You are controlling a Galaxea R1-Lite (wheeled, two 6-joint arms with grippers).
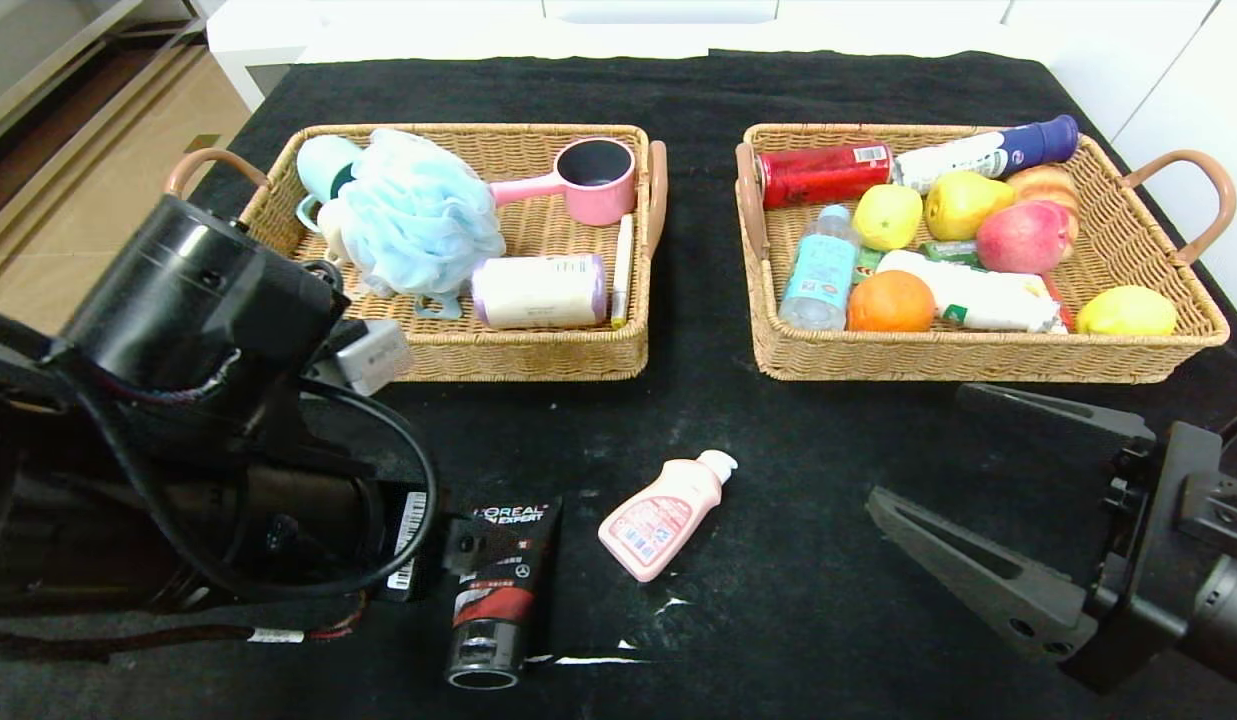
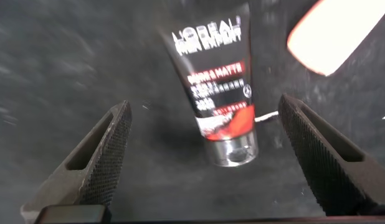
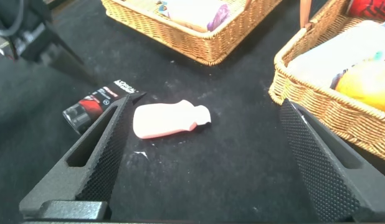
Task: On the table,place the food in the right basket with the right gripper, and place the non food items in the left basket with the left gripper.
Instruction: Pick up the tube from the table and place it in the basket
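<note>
Remaining on the black table (image 1: 828, 520) were two items, both non-food by my judgement: a black face-wash tube (image 1: 498, 595), lying cap toward me, and a pink bottle (image 1: 663, 515) just beside it, white cap pointing toward the baskets.

My left gripper (image 2: 205, 155) hung over the tube with its jaws spread wide and nothing between them; neither finger touched the tube. My right gripper (image 1: 988, 490) waited raised at the table's near right side, jaws likewise apart and empty.

Left basket (image 1: 518, 355), contents: blue bath pouf (image 1: 413, 215), pink scoop cup (image 1: 593, 180), white roll (image 1: 538, 292), a pale bottle, a slim white stick.

Right basket (image 1: 958, 365), contents: red can (image 1: 823, 175), water bottle (image 1: 820, 270), orange (image 1: 890, 302), apple (image 1: 1023, 238), lemons, white packets, and a blue-capped spray can (image 1: 988, 150) that looked out of place among food.

Status, as judged: food sorting finished; two pickups left, both for my left arm.
</note>
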